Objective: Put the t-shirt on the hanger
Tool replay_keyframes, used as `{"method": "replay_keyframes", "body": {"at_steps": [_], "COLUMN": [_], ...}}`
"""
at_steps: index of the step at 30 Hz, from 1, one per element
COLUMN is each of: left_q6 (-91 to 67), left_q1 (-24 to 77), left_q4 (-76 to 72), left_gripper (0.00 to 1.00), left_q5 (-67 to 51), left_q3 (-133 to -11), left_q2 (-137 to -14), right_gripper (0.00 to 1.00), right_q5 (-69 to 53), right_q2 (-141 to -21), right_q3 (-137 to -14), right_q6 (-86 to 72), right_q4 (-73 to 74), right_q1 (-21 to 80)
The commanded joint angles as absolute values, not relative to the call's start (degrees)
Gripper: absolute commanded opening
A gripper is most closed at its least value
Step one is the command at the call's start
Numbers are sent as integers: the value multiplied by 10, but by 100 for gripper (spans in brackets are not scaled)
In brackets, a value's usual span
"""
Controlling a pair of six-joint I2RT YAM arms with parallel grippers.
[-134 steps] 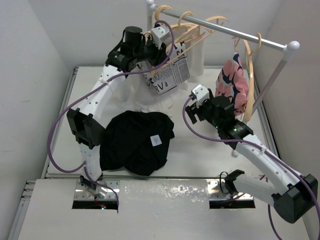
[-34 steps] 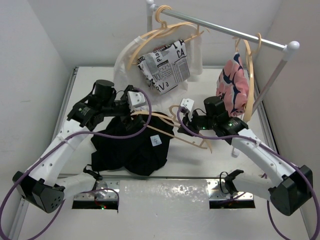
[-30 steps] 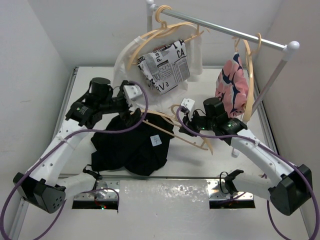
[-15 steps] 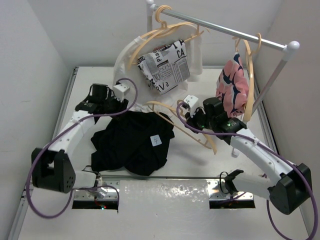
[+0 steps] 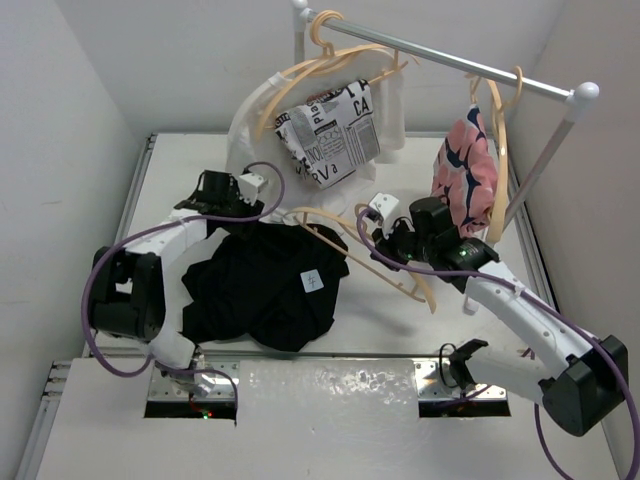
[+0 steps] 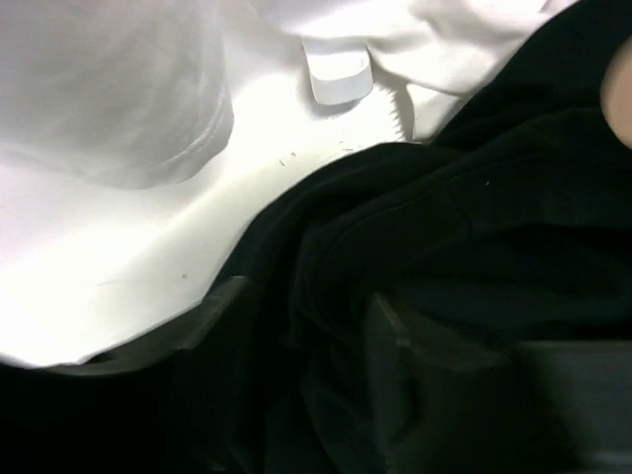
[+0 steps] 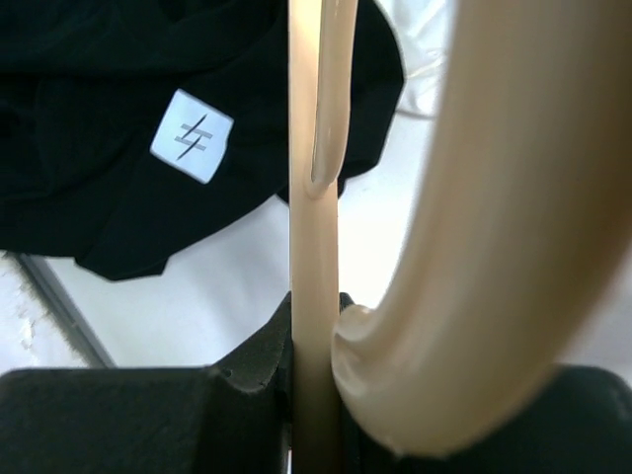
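Black t-shirt (image 6: 474, 227) fabric swallows the left pincer (image 6: 306, 296), grip unclear.

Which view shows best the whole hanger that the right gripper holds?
Top external: the hanger shows almost whole, held by the right gripper. The right wrist shows only close, blurred parts of it; the left wrist, at most a tan blur at its edge.

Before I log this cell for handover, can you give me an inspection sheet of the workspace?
Surface: white table.
Job's things: black t-shirt crumpled on it, label up; hanger not yet in it.
Clutter: newsprint garment, pink-and-navy garment, spare hangers on the rail.
Grippers: left gripper fingers straddle a shirt fold, grip unclear; right gripper shut on hanger.
Cables: purple cable looping off each arm.
Surroundings: white walls.
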State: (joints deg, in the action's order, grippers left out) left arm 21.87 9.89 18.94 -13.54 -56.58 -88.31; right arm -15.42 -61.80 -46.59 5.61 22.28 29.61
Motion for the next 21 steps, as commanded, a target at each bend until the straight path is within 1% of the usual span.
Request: {"method": "replay_keyframes", "body": {"at_steps": [1, 3, 5, 10, 14, 21], "left_q6": [213, 213, 215, 228, 247, 306], "left_q1": [104, 104, 105, 105, 105, 111], "left_q4": [150, 150, 163, 192, 213, 276], "left_gripper": [43, 24, 0, 0, 0, 0], "left_q5": [-142, -154, -156, -151, -161, -234], "left_q3": [-586, -587, -595, -601, -602, -615], "left_q2": [-900, -901, -897, -862, -830, -784], "right_gripper": [0, 0, 0, 0, 0, 0], "right_q5": [-184, -201, -229, -258, -248, -207], "right_q2": [-606, -602, -603, -620, -638, -685], "right_q3": [-486, -486, -486, -490, -505, -583], "right_q6": [64, 68, 75, 80, 89, 108], "right_q4": [229, 236, 242, 243, 243, 251], "right_q1": [294, 295, 296, 312, 333, 361]}}
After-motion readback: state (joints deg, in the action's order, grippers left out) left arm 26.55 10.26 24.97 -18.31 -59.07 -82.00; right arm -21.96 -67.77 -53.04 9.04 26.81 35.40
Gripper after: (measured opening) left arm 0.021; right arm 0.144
